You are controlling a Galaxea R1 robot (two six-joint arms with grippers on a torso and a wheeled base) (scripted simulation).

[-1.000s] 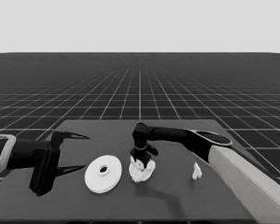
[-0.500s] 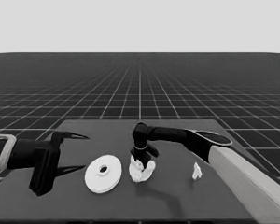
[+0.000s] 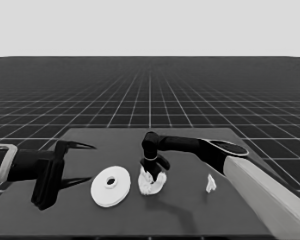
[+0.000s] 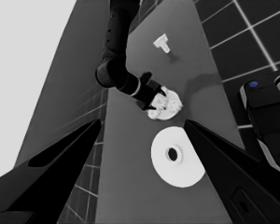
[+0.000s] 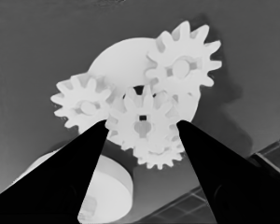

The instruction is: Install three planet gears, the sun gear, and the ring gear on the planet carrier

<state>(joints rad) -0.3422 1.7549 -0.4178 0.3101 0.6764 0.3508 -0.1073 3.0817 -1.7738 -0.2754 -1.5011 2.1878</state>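
The smaller round part (image 3: 151, 185) lies at mid-table with toothed gears on it. In the right wrist view two gears (image 5: 182, 65) (image 5: 84, 105) sit on the smaller round part (image 5: 126, 58), and a third (image 5: 161, 158) shows at its rim. My right gripper (image 5: 142, 122) is shut on a fourth gear (image 5: 144, 137), held over the middle and overlapping the others. In the head view that gripper (image 3: 152, 172) stands straight over the cluster. The larger round part (image 3: 110, 186) lies flat just left of it. My left gripper (image 3: 90, 162) waits open at the table's left end, holding nothing.
A thin white piece (image 3: 210, 183) lies alone to the right of the cluster, under my right forearm (image 3: 250, 175). The left wrist view shows dark machinery with blue lights (image 4: 266, 116) past the table's edge.
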